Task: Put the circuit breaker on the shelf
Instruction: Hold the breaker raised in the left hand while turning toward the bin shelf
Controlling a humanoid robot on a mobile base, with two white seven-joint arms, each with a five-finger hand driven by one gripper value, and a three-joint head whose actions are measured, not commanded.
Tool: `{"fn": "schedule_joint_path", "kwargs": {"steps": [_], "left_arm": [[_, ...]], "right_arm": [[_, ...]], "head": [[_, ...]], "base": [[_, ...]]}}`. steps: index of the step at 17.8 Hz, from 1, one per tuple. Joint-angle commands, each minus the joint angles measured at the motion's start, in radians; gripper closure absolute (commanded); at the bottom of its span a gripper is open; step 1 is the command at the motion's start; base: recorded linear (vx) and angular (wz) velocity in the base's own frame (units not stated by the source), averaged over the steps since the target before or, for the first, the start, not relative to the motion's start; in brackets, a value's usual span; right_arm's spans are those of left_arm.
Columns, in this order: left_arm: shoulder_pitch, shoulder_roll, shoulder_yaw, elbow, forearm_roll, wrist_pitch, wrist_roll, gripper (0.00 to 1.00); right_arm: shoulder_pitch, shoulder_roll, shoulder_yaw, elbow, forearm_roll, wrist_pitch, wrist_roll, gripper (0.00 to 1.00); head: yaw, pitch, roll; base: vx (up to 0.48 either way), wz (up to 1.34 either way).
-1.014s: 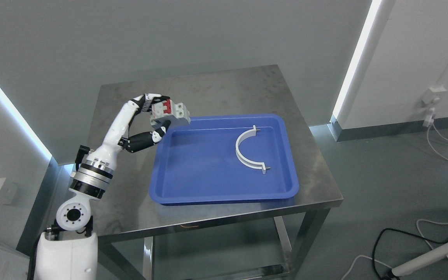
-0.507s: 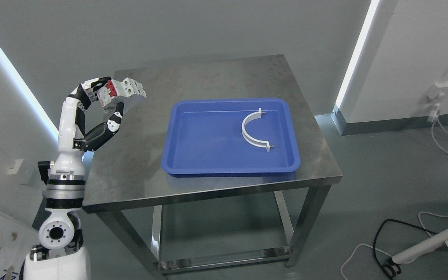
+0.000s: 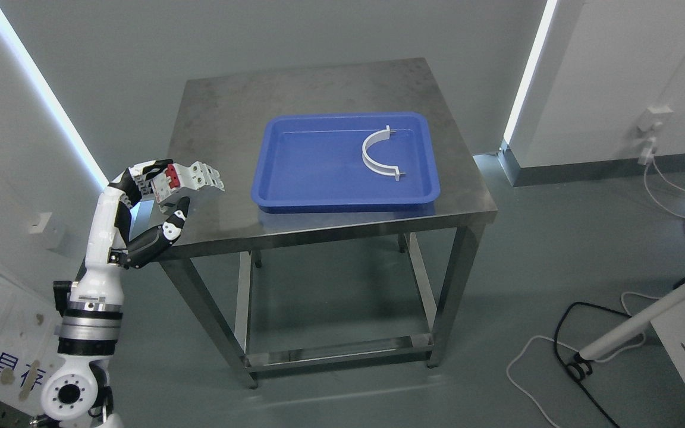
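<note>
**Left arm raised, hand closed on the breaker**

The left arm rises from the lower left of the picture, white forearm nearly upright above a black and silver wrist ring. The left hand (image 3: 152, 199) bends over to the right at the top, level with the surface's front left corner. Its fingers (image 3: 140, 175) curl over the top of the breaker (image 3: 189, 181), and the black and white thumb reaches up from below to press its underside. The breaker's far end sticks out to the right of the grip. The right arm does not show.
</note>
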Motion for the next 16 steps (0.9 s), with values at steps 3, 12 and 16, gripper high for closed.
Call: {"fn": "schedule_joint_path", "kwargs": {"steps": [3,12,16], "left_arm": [[0.019,0.013,0.044,-0.059,0.007,-0.051,-0.017,0.98],[-0.010,0.013,0.047,-0.059,0.007,-0.109,-0.033,0.97],[-0.042,0.013,0.053,-0.059,0.022,-0.117,-0.033,0.97]], "right_arm": [[0.000,-0.017,0.020,0.000,0.000,0.064,0.000,0.00],[0.000,-0.017,0.020,0.000,0.000,0.064,0.000,0.00],[0.000,-0.017,0.020,0.000,0.000,0.064,0.000,0.00]], "head": [[0.0000,0.000,0.000],[0.0000,0.000,0.000],[0.0000,0.000,0.000]], "base": [[-0.329,-0.12],[-0.369,0.05],[-0.334,0.20]]}}
